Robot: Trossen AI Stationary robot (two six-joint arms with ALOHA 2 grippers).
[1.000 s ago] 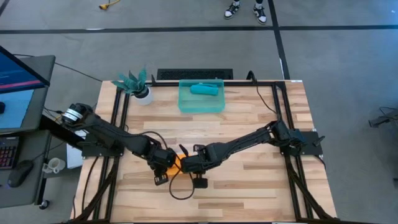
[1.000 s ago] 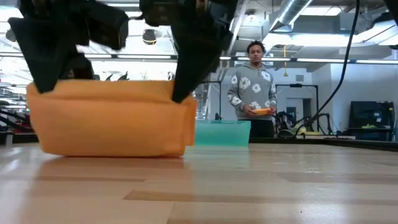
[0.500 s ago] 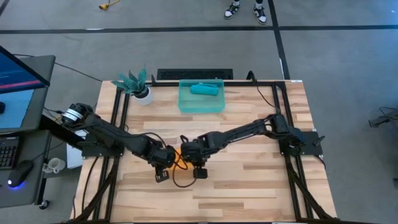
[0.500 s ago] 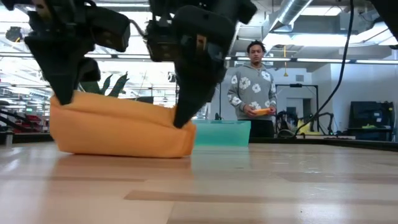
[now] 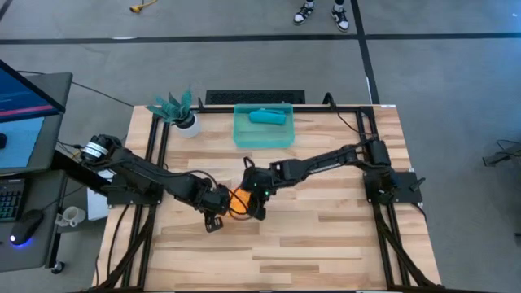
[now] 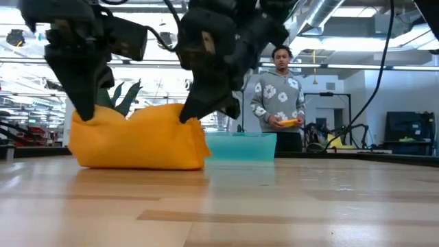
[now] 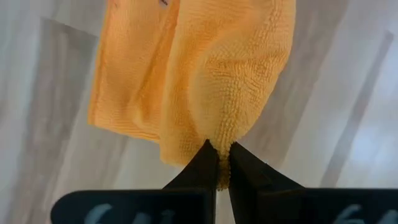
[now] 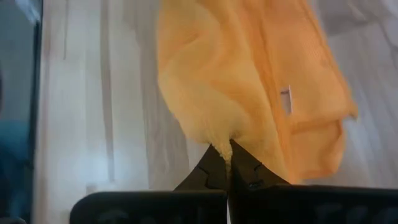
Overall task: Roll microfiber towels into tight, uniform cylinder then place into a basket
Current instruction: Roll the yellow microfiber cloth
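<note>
Orange towel (image 6: 140, 143): bunched narrower, shifted toward basket (image 5: 263, 135); left gripper (image 7: 219, 163) and right gripper (image 8: 224, 163) clamp its edges; bare tabletop around.

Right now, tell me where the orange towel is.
Orange towel lies mid-table in the high view, pinched between left gripper and right gripper, in front of the basket.

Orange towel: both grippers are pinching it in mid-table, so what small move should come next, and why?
Probably lay its ends down and open the left gripper, then the right, to go on folding or rolling it mid-table. The left gripper and right gripper are each shut on an end of the orange towel, which sits bunched on the table, while the teal towel already lies in the basket.
</note>
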